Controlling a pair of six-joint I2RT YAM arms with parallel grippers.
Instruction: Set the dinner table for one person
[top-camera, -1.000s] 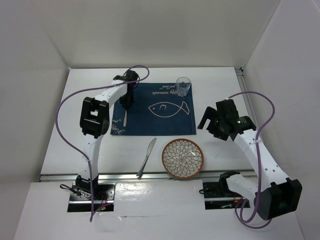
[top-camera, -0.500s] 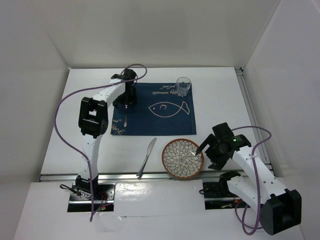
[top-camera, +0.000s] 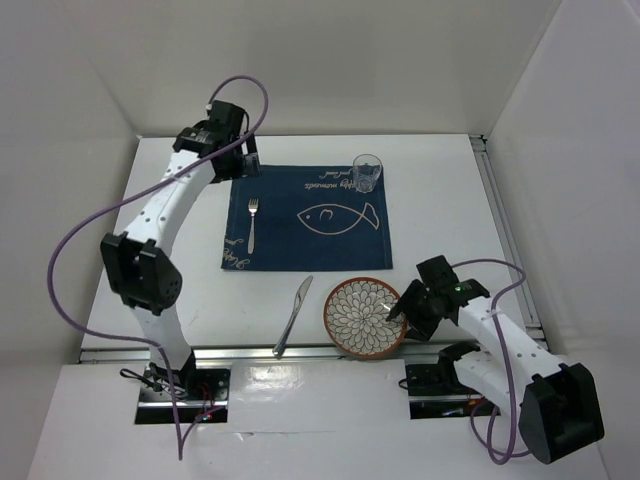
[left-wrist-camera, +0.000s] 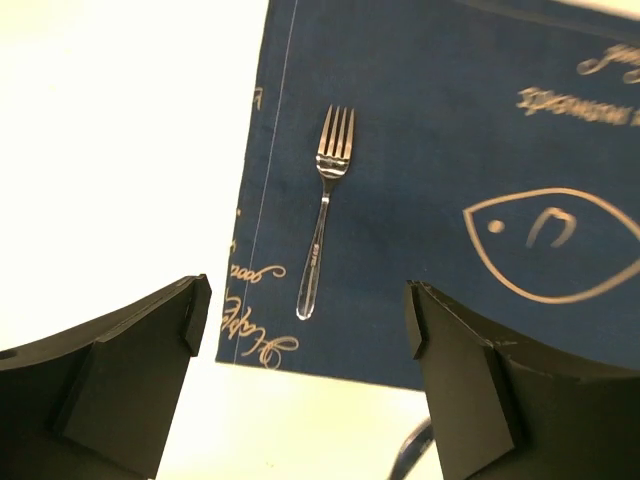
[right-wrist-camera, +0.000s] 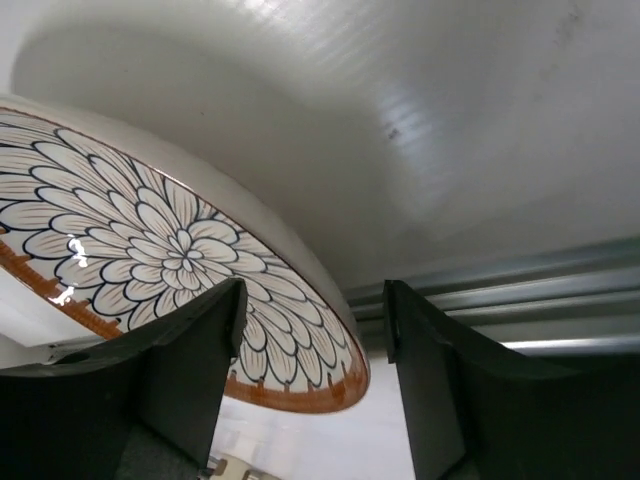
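On the white dinner table (top-camera: 450, 190) lies a navy placemat (top-camera: 310, 215) with a fish outline. A fork (top-camera: 253, 222) (left-wrist-camera: 322, 240) rests on its left side, tines pointing away from me. A clear glass (top-camera: 367, 172) stands at the mat's far right corner. A knife (top-camera: 294, 315) and a flower-patterned plate (top-camera: 365, 316) (right-wrist-camera: 150, 250) lie near the front edge. My left gripper (top-camera: 240, 158) (left-wrist-camera: 307, 300) hovers open and empty above the fork. My right gripper (top-camera: 398, 308) (right-wrist-camera: 312, 300) is open and straddles the plate's right rim, one finger over its face and one outside.
A metal rail (top-camera: 300, 352) (right-wrist-camera: 500, 290) runs along the table's near edge, close to the plate. White walls enclose the table on the left, back and right. A purple cable (top-camera: 245, 85) loops above the left arm.
The left gripper let go of the fork on the placemat and lifted away to the back left. The right arm swung down to the plate's right rim and its jaws narrowed.
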